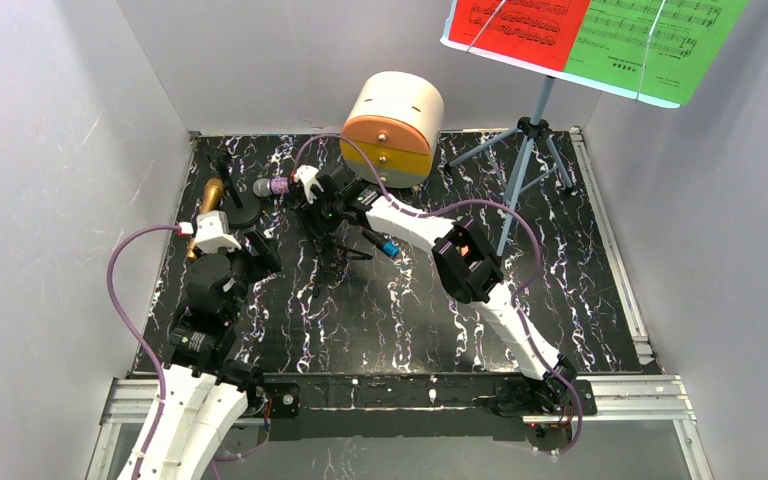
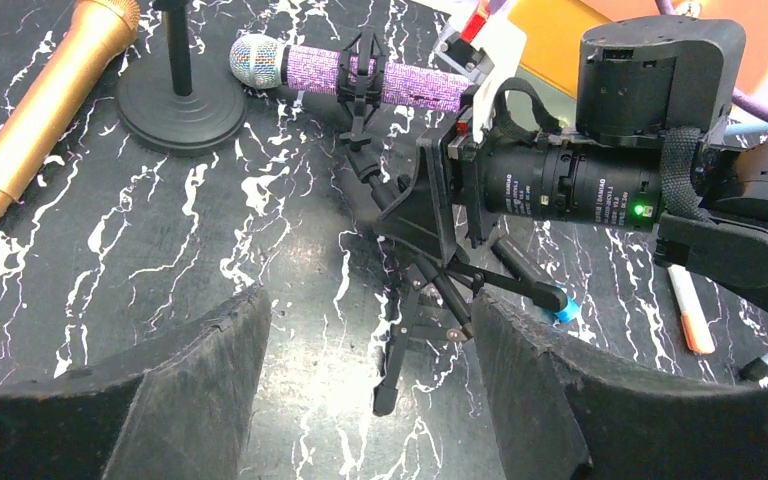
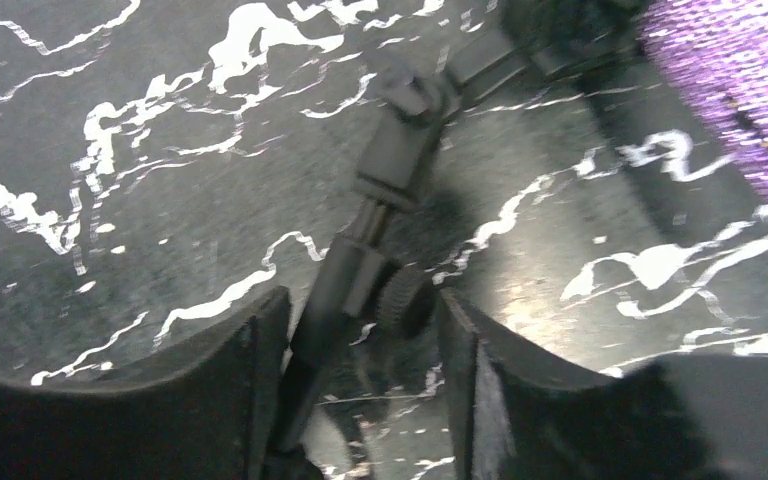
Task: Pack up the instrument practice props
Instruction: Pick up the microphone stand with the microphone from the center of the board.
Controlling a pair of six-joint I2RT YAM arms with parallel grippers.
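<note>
**A:** Closest in is the left gripper point(image 2: 365, 320). Its two black fingers stand apart with nothing between them, above the worktop point(image 2: 160, 250) near its left edge.

**B:** And the right gripper point(image 3: 360, 305)?

**A:** Its fingers sit either side of the stem of a small black tripod point(image 3: 390, 170). Whether they pinch it, I cannot tell.

**B:** The microphones?

**A:** The purple microphone point(image 2: 360, 75) lies level in that tripod's clip, toward the far edge, left of the middle. The gold microphone point(image 2: 50, 95) lies flat along the left edge, beside a round-based stand point(image 2: 180, 100).

**B:** The sheets?

**A:** The red sheet point(image 1: 520, 25) and green sheet point(image 1: 660, 40) rest on the pale-blue music stand point(image 1: 525, 160) at the far right corner.
</note>
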